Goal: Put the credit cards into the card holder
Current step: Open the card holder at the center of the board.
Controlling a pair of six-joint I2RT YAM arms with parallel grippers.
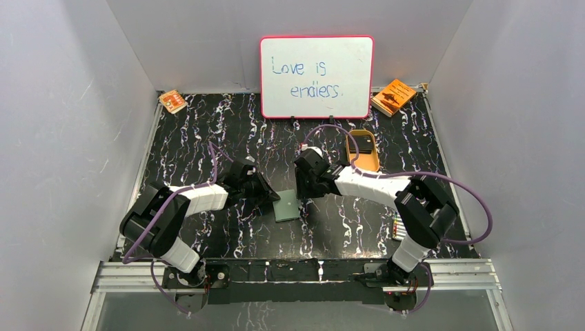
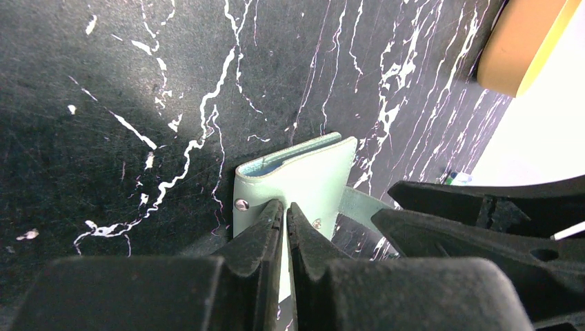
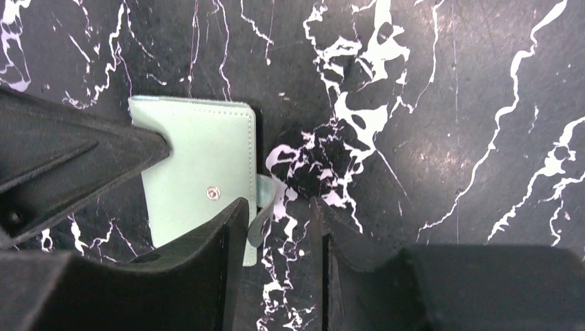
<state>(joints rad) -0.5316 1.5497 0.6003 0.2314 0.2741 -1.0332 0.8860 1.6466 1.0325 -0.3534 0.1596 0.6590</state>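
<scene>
One card holder (image 1: 286, 205) lies in the middle of the counter (image 1: 207, 131), well off every edge, one side clamped in the left end effector (image 2: 284, 207). The right end effector (image 3: 279, 205), fingers apart, hangs just beside its strap (image 3: 265, 200). Beyond, one tan tray (image 1: 374, 158) holds dark credit cards (image 1: 358, 147), count unclear.

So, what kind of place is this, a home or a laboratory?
Most likely a robot test booth in a laboratory: plain white walls enclose a black marbled table, two arms are bolted to a metal rail at its edge, and a whiteboard stands as backdrop.
</scene>
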